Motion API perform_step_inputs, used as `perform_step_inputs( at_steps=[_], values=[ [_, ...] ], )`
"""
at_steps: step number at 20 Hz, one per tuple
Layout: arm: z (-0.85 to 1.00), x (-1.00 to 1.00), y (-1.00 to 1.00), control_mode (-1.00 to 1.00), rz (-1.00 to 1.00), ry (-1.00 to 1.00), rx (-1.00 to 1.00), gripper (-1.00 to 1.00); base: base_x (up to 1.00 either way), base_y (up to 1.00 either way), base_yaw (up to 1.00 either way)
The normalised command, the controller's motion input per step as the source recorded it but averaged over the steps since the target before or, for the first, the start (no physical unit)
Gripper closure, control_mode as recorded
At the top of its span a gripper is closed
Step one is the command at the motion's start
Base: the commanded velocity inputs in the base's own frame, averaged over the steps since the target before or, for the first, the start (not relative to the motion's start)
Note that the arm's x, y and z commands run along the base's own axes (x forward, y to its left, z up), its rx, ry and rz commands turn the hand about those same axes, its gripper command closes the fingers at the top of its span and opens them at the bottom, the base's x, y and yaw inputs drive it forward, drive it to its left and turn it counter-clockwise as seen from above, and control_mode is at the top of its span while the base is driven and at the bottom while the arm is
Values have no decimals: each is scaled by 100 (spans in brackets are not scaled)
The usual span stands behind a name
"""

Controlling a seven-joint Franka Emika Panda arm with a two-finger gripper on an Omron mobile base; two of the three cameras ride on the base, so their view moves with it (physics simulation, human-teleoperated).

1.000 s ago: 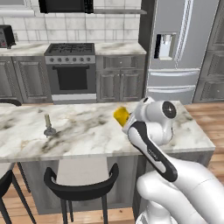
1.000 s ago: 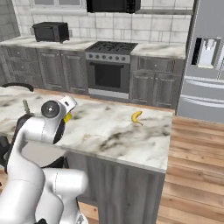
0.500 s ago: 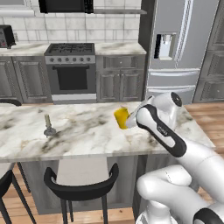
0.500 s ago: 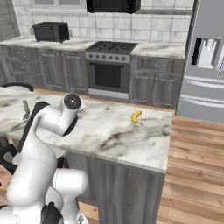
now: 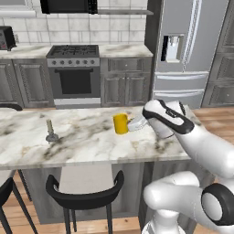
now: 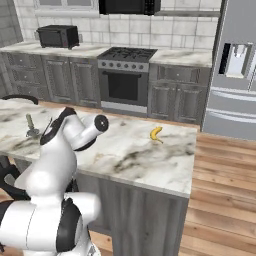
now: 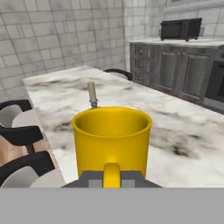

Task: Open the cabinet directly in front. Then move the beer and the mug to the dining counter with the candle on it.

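The yellow mug (image 5: 120, 123) is upright low over the dining counter (image 5: 82, 146), right of its middle. Whether it touches the marble I cannot tell. My gripper (image 5: 131, 124) reaches in from the right and is shut on the mug's side handle. In the hand view the mug (image 7: 111, 140) is close up, its handle pinched between the fingertips of my gripper (image 7: 111, 180). The candle (image 5: 50, 131) stands on the same counter well left of the mug; it rises behind the mug's rim as the candle (image 7: 92, 94). My arm hides the mug in the right base view. The beer and the cabinet are out of view.
A banana (image 6: 156, 133) lies near the counter's right end. Black chairs (image 5: 84, 196) stand along the near side. Beyond the counter are the stove (image 5: 73, 68), grey drawers, a fridge (image 5: 183, 45) and a microwave (image 6: 58, 36) on the back worktop.
My arm has stretched out over the counter, carrying the mug a little to the left and lower. The candle and banana have stayed put.
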Motion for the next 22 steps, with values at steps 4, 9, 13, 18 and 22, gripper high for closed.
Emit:
perform_step_inputs(
  at_steps=[4,9,13,18,22],
  values=[
    [-34,45,79,-100,0,8,7,100,0,0,0],
    [-26,42,51,-100,0,6,1,100,0,0,0],
    [-40,29,6,-100,0,-1,0,100,0,0,0],
    [-40,36,0,-100,0,-10,0,100,0,0,0],
    [0,57,0,-100,0,2,0,100,0,0,0]
  ],
)
